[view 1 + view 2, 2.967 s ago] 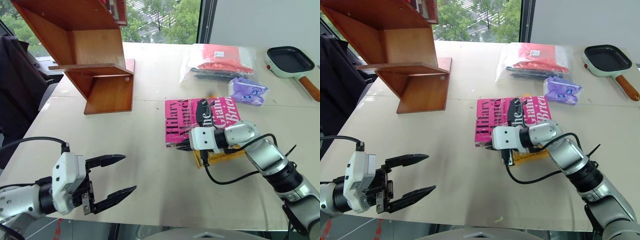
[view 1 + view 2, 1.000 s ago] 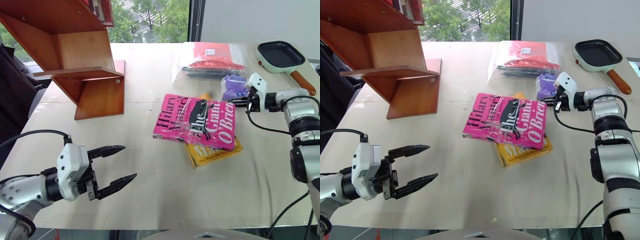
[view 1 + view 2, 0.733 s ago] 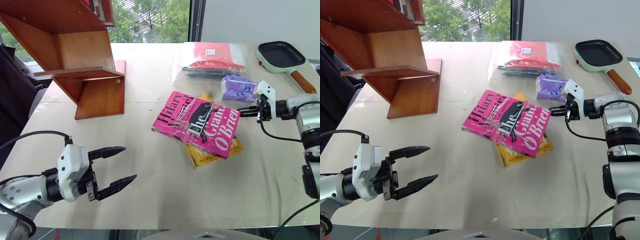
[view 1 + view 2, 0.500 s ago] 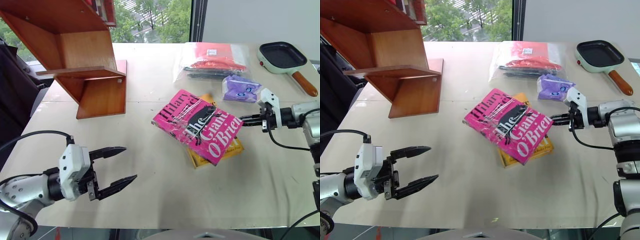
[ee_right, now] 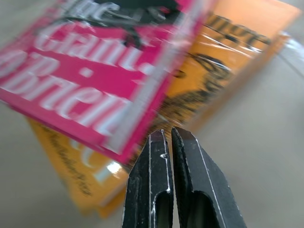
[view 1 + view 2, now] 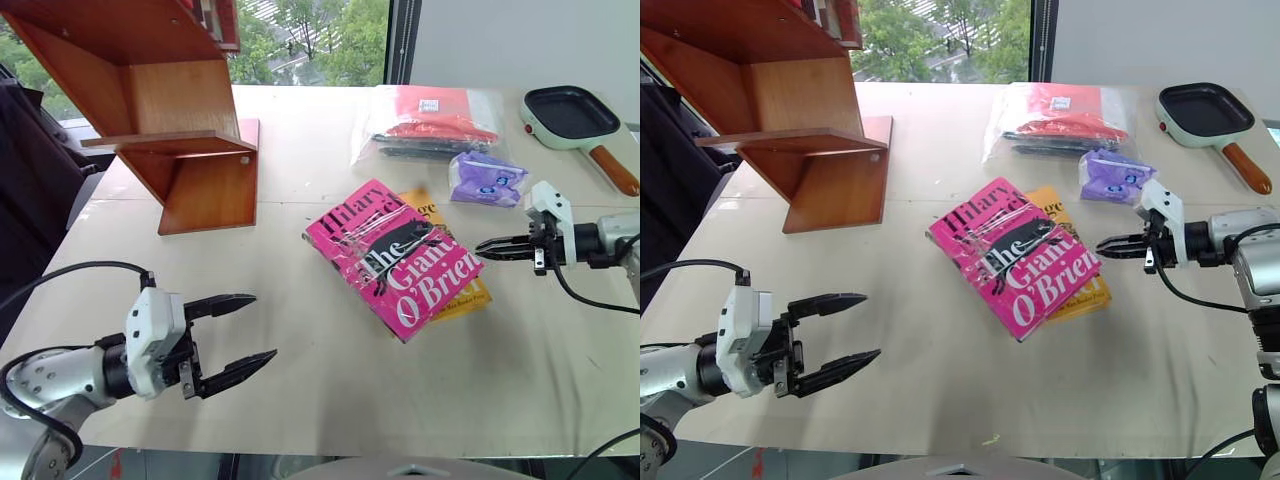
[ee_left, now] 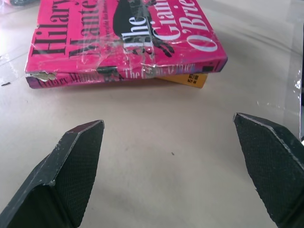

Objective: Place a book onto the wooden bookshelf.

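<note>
Left eye view showed the pink book (image 6: 396, 257) lying flat on the tabletop (image 6: 300, 330), skewed across a yellow book (image 6: 447, 285), well apart from the wooden bookshelf (image 6: 170, 120) at the far left corner. The right end effector (image 6: 487, 246) hung just beside the pink book's right corner with its fingers pressed together, holding nothing; the left end effector (image 6: 245, 333) hovered near the front edge, fingers wide apart and empty. Left wrist view faced the pink book's spine (image 7: 123, 71), which overhung the yellow one and left a lip to grip. Right wrist view put the closed fingertips (image 5: 166, 137) right at the overlapping corners. Judging from this, a good pick would clamp the pink cover alone at an overhanging edge, since the glossy wrap looked slippery and the yellow book could drag along.
</note>
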